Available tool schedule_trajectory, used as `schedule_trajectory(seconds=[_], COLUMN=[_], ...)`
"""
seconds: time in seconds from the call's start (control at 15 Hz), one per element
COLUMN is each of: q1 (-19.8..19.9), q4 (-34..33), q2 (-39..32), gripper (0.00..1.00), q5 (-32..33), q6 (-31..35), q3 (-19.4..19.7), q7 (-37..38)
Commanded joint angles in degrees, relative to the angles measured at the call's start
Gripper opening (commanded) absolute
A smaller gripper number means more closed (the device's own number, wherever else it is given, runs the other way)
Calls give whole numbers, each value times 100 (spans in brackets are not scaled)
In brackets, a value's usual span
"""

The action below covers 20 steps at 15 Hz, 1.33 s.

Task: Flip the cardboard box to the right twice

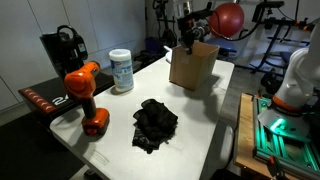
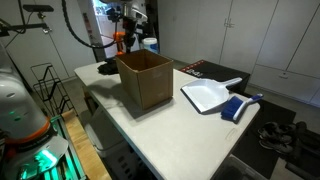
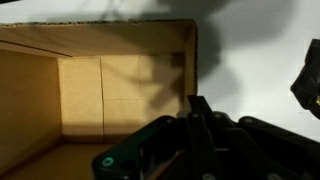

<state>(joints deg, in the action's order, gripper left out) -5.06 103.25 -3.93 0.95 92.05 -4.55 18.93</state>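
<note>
The cardboard box [image 1: 193, 66] stands on the white table [image 1: 215, 110] with its open side up; it also shows in an exterior view [image 2: 146, 80]. In the wrist view I look down into its brown inside [image 3: 100, 90]. My gripper [image 1: 187, 40] is at the box's top rim, also seen from the opposite side [image 2: 127, 45]. In the wrist view the fingers [image 3: 198, 104] are together right on the edge of one box wall and appear pinched on it.
An orange drill [image 1: 86, 96], a white canister [image 1: 121, 70] and a crumpled black cloth [image 1: 155, 123] lie on the table. A white dustpan [image 2: 205, 96] and a blue brush [image 2: 241, 106] lie beside the box. A red ball [image 1: 228, 18] hangs behind.
</note>
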Motion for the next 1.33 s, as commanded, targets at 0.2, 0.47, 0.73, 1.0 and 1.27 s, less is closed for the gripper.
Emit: schedule_trajectory(seconds=[0.2, 0.47, 0.73, 1.0, 1.27], q1=[-81, -184, -237, -273, -346], q4=[-238, -319, -413, -465, -637], q2=[-144, -247, -334, -315, -130], gripper=[1, 1, 3, 40, 69], q5=[-232, -55, -59, -11, 201], q6=[-55, -39, -57, -37, -39], q3=[-79, -173, -200, -210, -232], q7=[-463, -705, -796, -800, -721])
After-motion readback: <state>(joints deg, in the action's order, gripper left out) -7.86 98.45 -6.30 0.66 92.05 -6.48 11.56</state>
